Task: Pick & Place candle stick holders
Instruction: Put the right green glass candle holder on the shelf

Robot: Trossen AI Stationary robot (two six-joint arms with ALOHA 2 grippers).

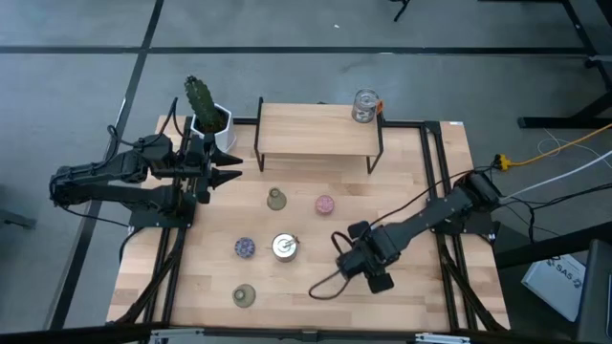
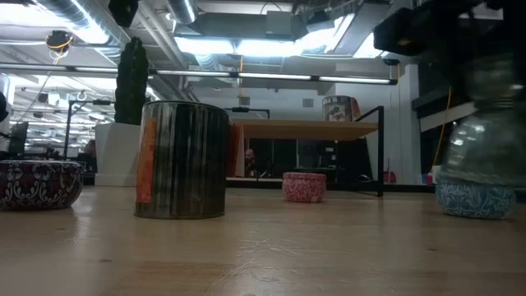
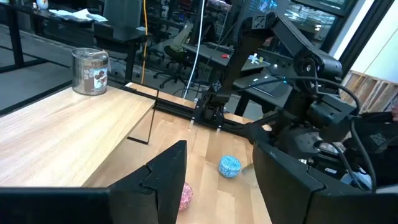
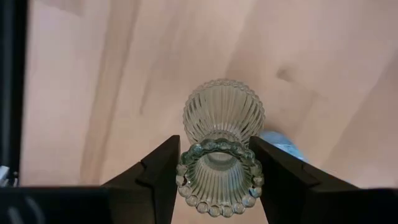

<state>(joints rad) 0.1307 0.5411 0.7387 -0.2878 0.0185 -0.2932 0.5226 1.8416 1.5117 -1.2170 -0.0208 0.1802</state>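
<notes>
Candle stick holders lie scattered over the worktop (image 1: 421,287), and one of them, a ribbed green-glass flared holder (image 4: 222,149), sits between the right gripper's (image 4: 214,165) fingers, which pinch its narrow neck from both sides, at the near right of the worktop. Directly beneath it the right wrist view shows a patch of the blue round holder (image 4: 280,144), so the glass piece appears to hang over or rest on that one; the low view cannot settle which.

Nearest the front edge lies another olive holder (image 1: 244,295). Farther in sit the dark speckled round holder (image 1: 245,247) and a silvery cup (image 1: 284,247), then a third olive holder (image 1: 276,199) and the pink round holder (image 1: 325,204). Beyond them stands a low wooden shelf (image 1: 316,134) carrying the second silvery cup (image 1: 366,106).

The left gripper (image 1: 229,170) waits at the far left beside a white pot with a cactus (image 1: 203,107), its fingers parted and empty.

The grip is on smooth ribbed glass at a slim neck, so the holder could slip or swing if the arm moves sharply. Lowering here would likely knock the blue holder or leave the glass tipping off it.
</notes>
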